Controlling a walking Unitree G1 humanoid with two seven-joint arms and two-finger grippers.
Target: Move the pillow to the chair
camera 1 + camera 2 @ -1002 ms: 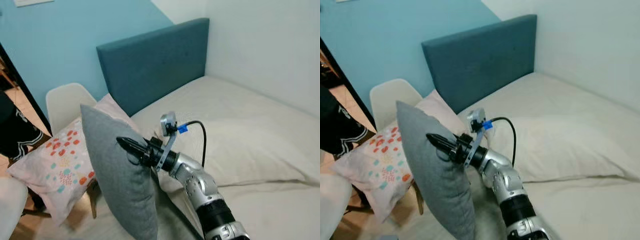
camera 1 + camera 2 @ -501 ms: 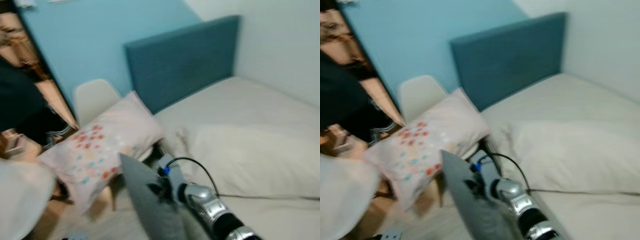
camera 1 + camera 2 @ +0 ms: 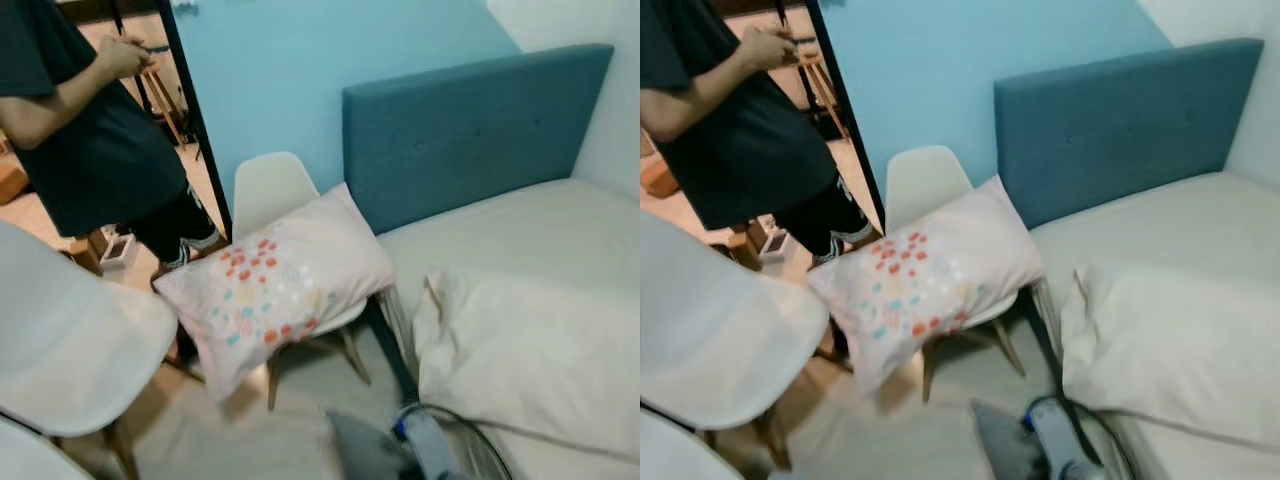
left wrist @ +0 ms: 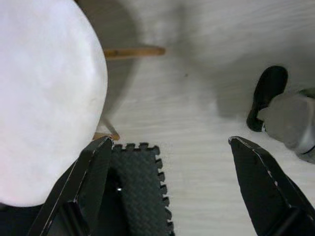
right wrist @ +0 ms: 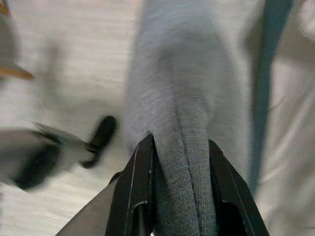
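Blue wall and headboard ahead; my right gripper [image 5: 170, 162] is clamped on the grey pillow [image 5: 179, 98], low beside the bed's edge. Left gripper [image 4: 170, 147] hangs open, empty. Pillow isn't on either chair [image 3: 75, 345]; carrying remains.

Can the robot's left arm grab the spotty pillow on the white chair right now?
Probably not yet. The left gripper hangs open, pointing down at the pale floor beside a round white seat. The pink pillow with coloured dots lies on the white chair ahead, nothing covering it, so the arm must first lift and reach forward.
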